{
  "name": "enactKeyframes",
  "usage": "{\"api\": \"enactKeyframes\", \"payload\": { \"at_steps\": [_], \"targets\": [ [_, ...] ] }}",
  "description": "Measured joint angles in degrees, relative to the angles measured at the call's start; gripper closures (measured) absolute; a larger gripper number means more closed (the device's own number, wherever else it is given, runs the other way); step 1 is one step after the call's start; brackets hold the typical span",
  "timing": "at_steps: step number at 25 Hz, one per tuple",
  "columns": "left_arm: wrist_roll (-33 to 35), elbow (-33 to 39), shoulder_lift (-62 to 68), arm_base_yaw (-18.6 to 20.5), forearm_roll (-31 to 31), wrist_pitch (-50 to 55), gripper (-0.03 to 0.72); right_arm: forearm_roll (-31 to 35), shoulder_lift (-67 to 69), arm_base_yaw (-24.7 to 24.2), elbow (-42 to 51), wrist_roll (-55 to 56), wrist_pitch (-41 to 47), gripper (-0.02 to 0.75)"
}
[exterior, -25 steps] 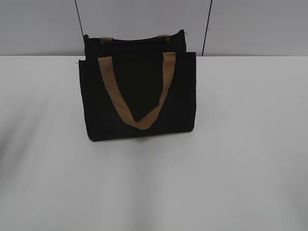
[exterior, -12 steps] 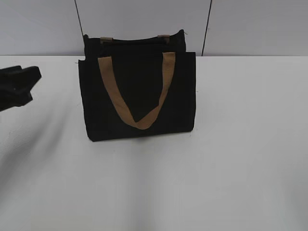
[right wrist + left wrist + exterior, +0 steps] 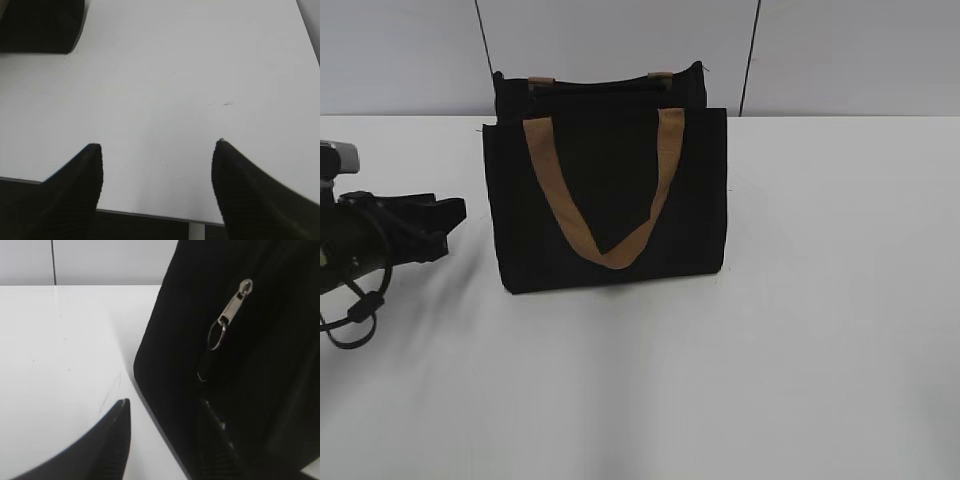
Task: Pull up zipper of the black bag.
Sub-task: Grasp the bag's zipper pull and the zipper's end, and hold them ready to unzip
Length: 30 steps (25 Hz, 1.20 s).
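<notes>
The black bag (image 3: 605,200) stands upright on the white table (image 3: 800,330), a tan strap handle (image 3: 605,245) hanging down its front. In the left wrist view the bag's side (image 3: 250,390) fills the right half, and the silver zipper (image 3: 229,314) with its round ring pull hangs on it. My left gripper (image 3: 450,215) is open, just left of the bag's side; in its wrist view (image 3: 165,412) the zipper lies above and to the right of the fingertips. My right gripper (image 3: 156,150) is open and empty over bare table; it is out of the exterior view.
A grey back wall with two dark vertical seams (image 3: 750,60) stands right behind the bag. The table's front edge (image 3: 150,215) shows below my right gripper. A corner of the bag (image 3: 40,25) shows at the top left of the right wrist view.
My left arm has come in from the left edge and moved right, close to the bag's left side. The bag has not moved.
</notes>
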Motion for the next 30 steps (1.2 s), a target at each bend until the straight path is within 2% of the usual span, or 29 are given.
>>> {"api": "enactKeyframes", "payload": {
  "at_steps": [9,16,30],
  "targets": [
    [-0.1,-11.1,11.4,1.1,14.4,-0.2,0.352,0.0,0.0,0.0,0.0,0.0,0.0,0.218],
    [-0.2,-13.4,13.1,1.2,19.7,-1.6,0.351,0.0,0.0,0.0,0.0,0.0,0.0,0.218],
    [-0.3,-16.3,14.7,1.3,24.7,-3.6,0.351,0.0,0.0,0.0,0.0,0.0,0.0,0.218]
  ]
}}
